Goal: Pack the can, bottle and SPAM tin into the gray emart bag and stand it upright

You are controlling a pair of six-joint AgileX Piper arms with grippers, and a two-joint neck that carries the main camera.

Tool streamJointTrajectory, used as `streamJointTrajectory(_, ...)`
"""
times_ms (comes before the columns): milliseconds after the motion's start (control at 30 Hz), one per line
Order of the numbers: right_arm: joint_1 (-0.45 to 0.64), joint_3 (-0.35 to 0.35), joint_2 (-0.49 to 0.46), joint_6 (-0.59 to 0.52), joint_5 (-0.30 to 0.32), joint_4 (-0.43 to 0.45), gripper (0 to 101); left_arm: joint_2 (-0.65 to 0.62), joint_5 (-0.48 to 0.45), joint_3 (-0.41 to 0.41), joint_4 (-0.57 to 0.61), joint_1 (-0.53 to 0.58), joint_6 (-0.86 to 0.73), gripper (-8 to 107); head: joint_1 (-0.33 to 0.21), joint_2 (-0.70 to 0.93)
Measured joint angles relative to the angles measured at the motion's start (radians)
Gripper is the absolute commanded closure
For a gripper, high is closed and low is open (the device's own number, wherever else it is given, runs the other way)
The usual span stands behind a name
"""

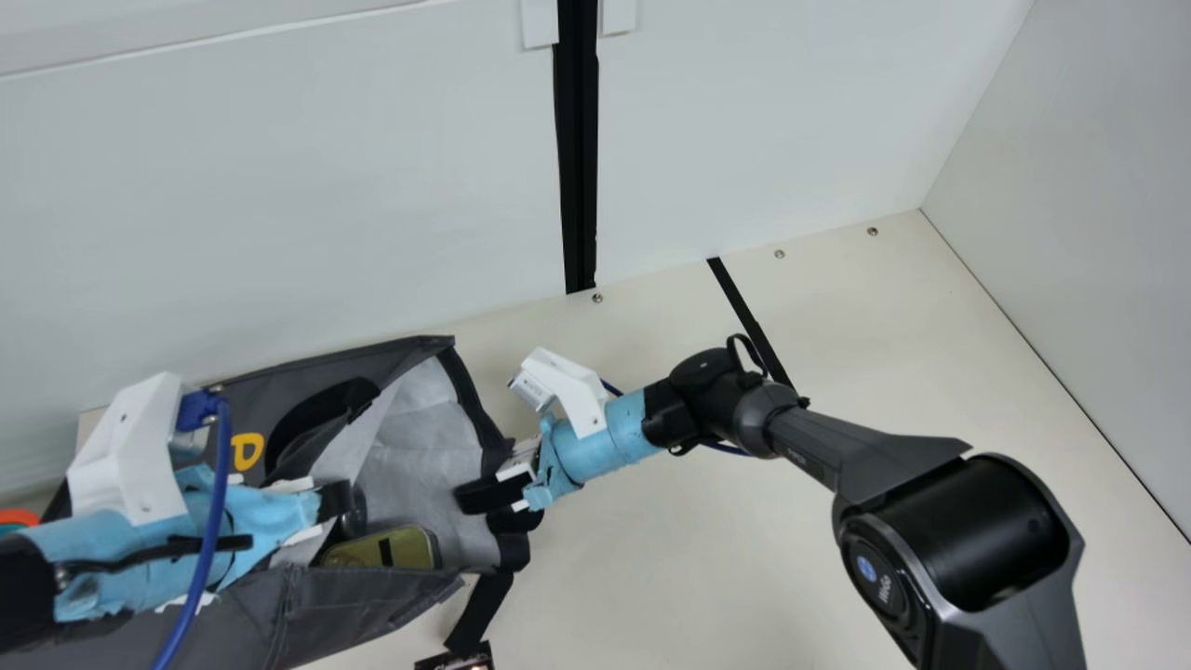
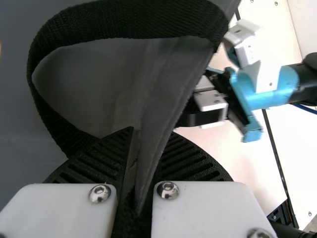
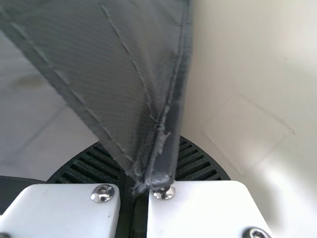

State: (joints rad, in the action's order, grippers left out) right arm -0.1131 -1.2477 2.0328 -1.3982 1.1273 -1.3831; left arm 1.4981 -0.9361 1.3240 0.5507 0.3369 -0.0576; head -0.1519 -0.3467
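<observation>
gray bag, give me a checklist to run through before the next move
1. Left gripper, jaws closed on the bag cloth: ok
2. Right gripper, jaws closed on the bag's edge: ok
3. Gold tin inside the bag: ok
4. Can and bottle inside too: cannot tell
5. Black handle clear of left jaws: cannot tell
6. Bag upright: not ok, lying on its side

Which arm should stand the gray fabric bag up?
Probably the right: its end effector pinches a corner of the bag by its mouth, while the left end effector grips farther in, beside a black woven handle.
</observation>
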Motion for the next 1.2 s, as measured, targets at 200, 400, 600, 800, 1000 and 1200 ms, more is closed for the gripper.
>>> streamJointTrajectory(200,0.041,0.036,-0.053,-0.001,0.054,-0.008,101,-0.016,0.000,-0.018,0.000,0.000,0.002,107,0.000,0.000)
streamJointTrajectory(400,0.063,0.080,-0.114,-0.010,0.093,-0.018,101,-0.023,0.036,-0.030,0.038,0.008,-0.023,107,0.000,0.000)
streamJointTrajectory(600,0.043,0.139,-0.178,-0.015,0.092,-0.070,101,-0.004,0.070,-0.015,0.086,0.016,-0.069,107,0.000,-0.002)
streamJointTrajectory(800,0.020,0.182,-0.256,0.007,0.087,-0.116,101,0.017,0.085,0.017,0.124,0.018,-0.118,107,0.000,0.000)
streamJointTrajectory(1000,0.017,0.198,-0.337,0.051,0.091,-0.154,101,0.023,0.077,0.047,0.155,0.005,-0.179,107,0.000,-0.002)
streamJointTrajectory(1200,0.042,0.202,-0.408,0.096,0.095,-0.178,101,0.014,0.056,0.062,0.201,-0.030,-0.250,107,0.000,-0.002)
